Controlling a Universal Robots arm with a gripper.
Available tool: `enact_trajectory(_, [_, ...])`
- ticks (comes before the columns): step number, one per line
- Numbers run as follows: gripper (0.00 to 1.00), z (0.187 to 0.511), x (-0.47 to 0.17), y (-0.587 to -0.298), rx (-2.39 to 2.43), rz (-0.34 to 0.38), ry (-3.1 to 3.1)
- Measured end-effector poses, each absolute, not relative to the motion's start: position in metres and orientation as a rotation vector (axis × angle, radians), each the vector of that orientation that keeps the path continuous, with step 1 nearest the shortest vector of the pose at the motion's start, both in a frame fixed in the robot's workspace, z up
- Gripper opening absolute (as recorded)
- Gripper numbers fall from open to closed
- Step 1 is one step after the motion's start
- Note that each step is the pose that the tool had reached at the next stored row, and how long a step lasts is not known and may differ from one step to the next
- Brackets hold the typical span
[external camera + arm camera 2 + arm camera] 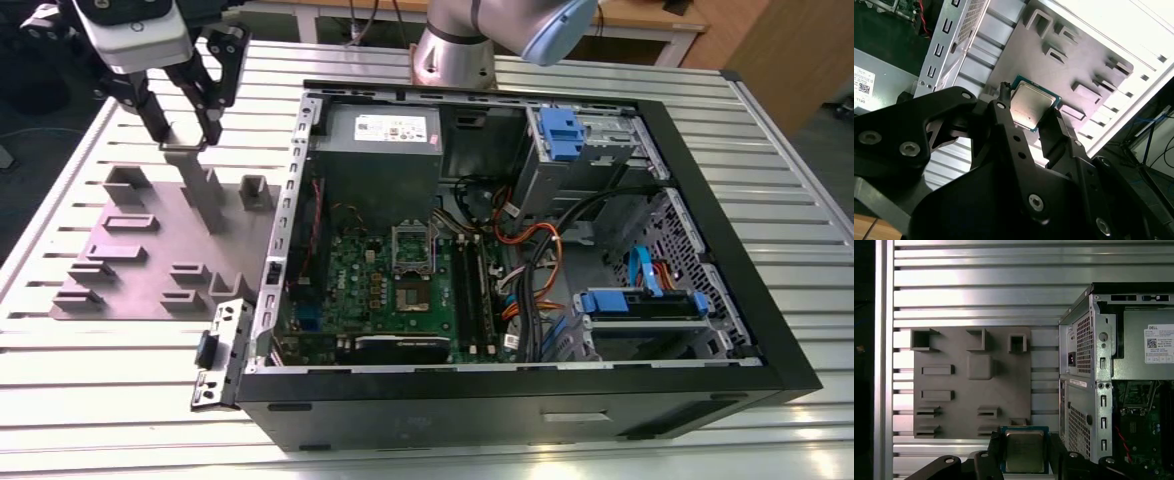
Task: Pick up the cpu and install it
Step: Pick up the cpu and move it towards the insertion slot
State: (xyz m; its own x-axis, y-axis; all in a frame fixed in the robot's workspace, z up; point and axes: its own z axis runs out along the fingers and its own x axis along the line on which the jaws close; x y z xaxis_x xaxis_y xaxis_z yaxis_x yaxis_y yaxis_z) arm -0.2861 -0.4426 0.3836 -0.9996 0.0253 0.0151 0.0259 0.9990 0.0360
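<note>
- The gripper [183,138] has two black metal fingers [1004,130] with screw heads and small holes along them. They are closed on the cpu, one finger against each of two opposite edges.
- The cpu [1030,106] is a small flat square with a dull silvery metal top and a thin teal-green rim. It shows between the fingers in both wrist views [1024,451].
- The cpu is outside the computer case, held over a grey plate on the exterior view's left.
- The grey plate [134,255] is matt and flat, with raised blocks, open-sided pockets and slotted holders.
- The table [787,200] is made of ribbed, shiny aluminium slats.
- The computer case [534,410] is black and lies open on its side just beside the plate. Its bare metal end wall [1079,390] is perforated.
- Inside the case lie a green motherboard [360,280], a grey box [374,150] and blue plastic brackets [561,130].
- The grey box carries a white label [1159,342] with dark print and a small square code.
</note>
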Motion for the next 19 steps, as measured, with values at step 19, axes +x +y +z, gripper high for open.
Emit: enact_trajectory(19, [0.47, 0.3836, -0.2812, -0.4426, -0.040, -0.056, -3.126])
